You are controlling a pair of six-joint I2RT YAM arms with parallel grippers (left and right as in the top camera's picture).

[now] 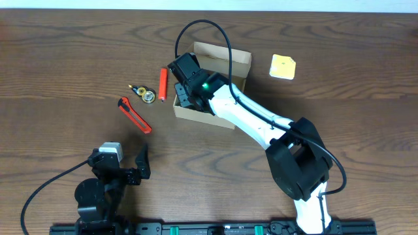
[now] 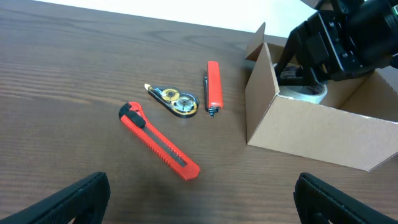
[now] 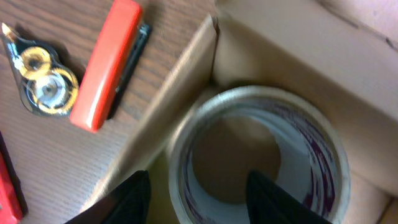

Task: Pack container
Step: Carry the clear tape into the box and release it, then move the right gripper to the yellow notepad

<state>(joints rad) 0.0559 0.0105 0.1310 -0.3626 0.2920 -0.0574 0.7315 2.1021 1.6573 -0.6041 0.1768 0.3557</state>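
The container (image 1: 239, 62) is a tan cardboard box, open, at the table's middle back; it also shows in the left wrist view (image 2: 311, 130) and the right wrist view (image 3: 292, 37). A roll of clear tape (image 3: 323, 155) lies flat in its left corner and peeks out in the left wrist view (image 2: 309, 94). My right gripper (image 1: 186, 94) reaches down into the box. Its fingers (image 3: 199, 202) are open and straddle the roll's near wall without closing on it. My left gripper (image 1: 121, 170) is open and empty near the front left (image 2: 199, 202).
Left of the box lie a red marker (image 1: 162, 83) (image 2: 214, 87) (image 3: 106, 62), a correction tape dispenser (image 1: 145, 93) (image 2: 174, 99) (image 3: 40, 81) and a red utility knife (image 1: 134, 114) (image 2: 158, 141). A yellow sticky pad (image 1: 283, 66) lies right of the box.
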